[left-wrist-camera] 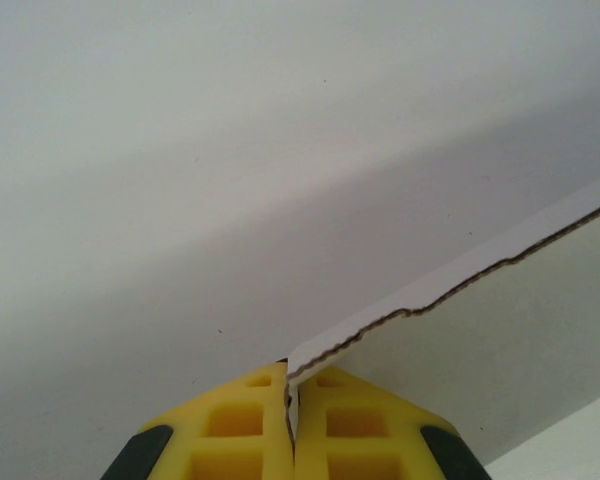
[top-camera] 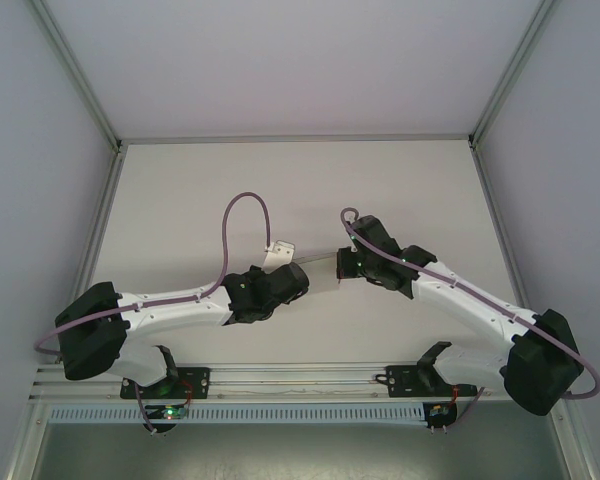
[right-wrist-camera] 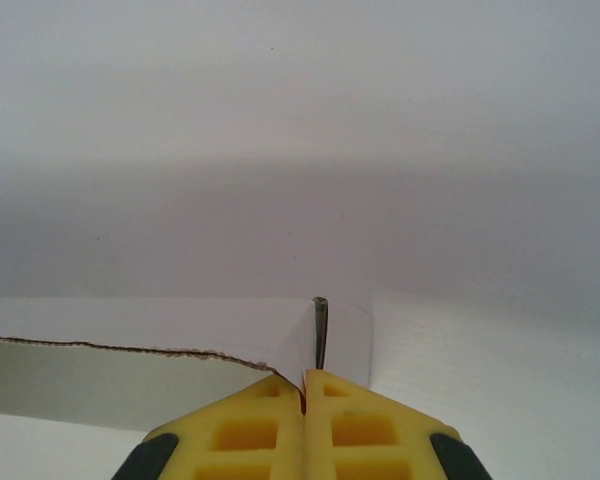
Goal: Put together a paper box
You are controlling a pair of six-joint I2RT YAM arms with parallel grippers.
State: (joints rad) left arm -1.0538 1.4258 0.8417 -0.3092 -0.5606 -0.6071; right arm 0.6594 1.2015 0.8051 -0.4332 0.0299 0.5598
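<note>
Above the middle of the desk (top-camera: pixel 180 200), somewhat nearer its front edge than its far edge, the two arms meet from opposite sides. The left arm (top-camera: pixel 170 310) reaches in from the front left corner and the right arm (top-camera: pixel 470 300) from the front right corner, both angled inward so that their wrists nearly face each other. A purple cable (top-camera: pixel 245 205) loops up over the left arm.

Between the wrists is the paper box (top-camera: pixel 320 272), white paperboard still more sheet than box. Whether it is lifted clear of the desk or resting on it I cannot tell.

The left gripper (left-wrist-camera: pixel 292 400) is clenched on the paper box (left-wrist-camera: pixel 500 340): its yellow fingers (left-wrist-camera: pixel 230 440) are pressed together with the sheet's thin brown-lined edge pinched between them, and the board runs off to the right. The right gripper (right-wrist-camera: pixel 305 390) is likewise clamped on the paper box (right-wrist-camera: pixel 100 375), pads (right-wrist-camera: pixel 370 435) tight on an upright fold, the board stretching away to the left.
</note>
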